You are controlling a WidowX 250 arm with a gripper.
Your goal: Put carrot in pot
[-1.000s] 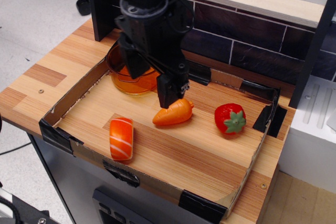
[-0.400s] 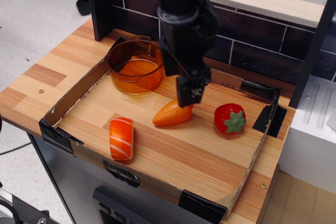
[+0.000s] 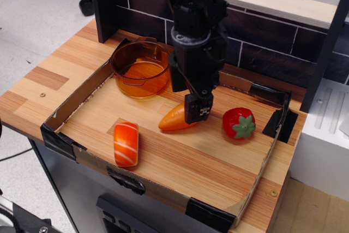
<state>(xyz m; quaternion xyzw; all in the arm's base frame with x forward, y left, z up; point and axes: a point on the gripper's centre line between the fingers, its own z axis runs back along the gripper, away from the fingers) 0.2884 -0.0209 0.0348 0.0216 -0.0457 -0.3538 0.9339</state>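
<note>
Black robot gripper (image 3: 197, 112) hangs down over the blunt end of the small smooth orange toy carrot (image 3: 174, 119), hiding that end; whether its jaws are closed on it cannot be told. That carrot lies on the wooden tray floor (image 3: 207, 162), near the round translucent amber plastic pot (image 3: 140, 68)

The carrot (image 3: 175, 119), a small smooth plain-orange cone, lies on its side on the wooden tray floor, pointed tip toward the left, its thicker end hidden behind black hardware. The pot (image 3: 140, 69), round, translucent amber with small side handles, stands upright in the tray's back-left corner, near the carrot but apart.
</note>
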